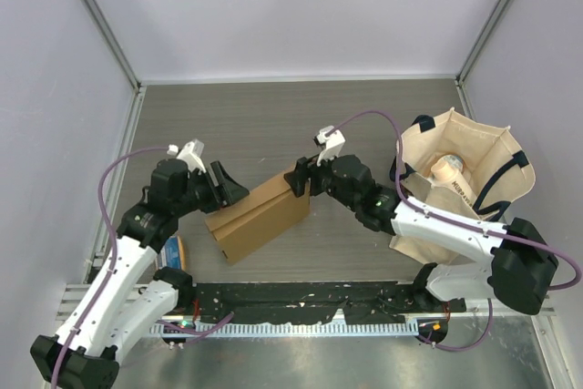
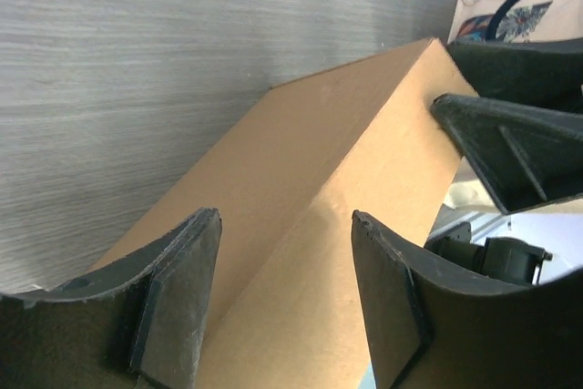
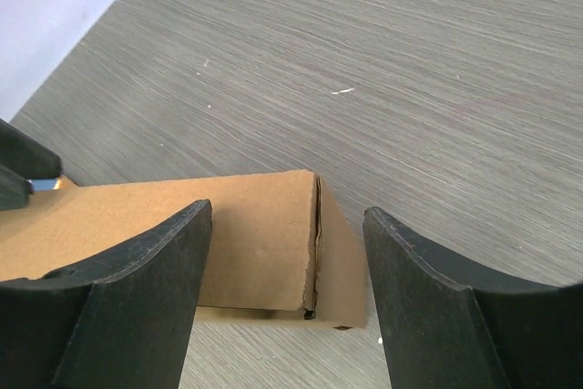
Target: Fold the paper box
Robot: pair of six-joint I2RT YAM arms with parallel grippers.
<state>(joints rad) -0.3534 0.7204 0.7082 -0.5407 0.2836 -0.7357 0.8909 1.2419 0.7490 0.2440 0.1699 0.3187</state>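
The paper box (image 1: 260, 220) is a closed, shallow brown cardboard mailer lying at an angle on the grey table, between both arms. My left gripper (image 1: 231, 190) is at its left end, and in the left wrist view the gripper (image 2: 285, 216) is open with its fingers straddling a long edge of the box (image 2: 319, 161). My right gripper (image 1: 299, 179) is at the box's far right end. In the right wrist view the gripper (image 3: 287, 211) is open around the box's corner (image 3: 264, 234), with a gap on each side. Neither gripper holds anything.
A beige tote bag (image 1: 460, 179) with dark handles stands open at the right, beside the right arm, with a pale item (image 1: 448, 168) inside. A small orange-and-blue packet (image 1: 178, 250) lies by the left arm. A black strip (image 1: 301, 302) runs along the near edge.
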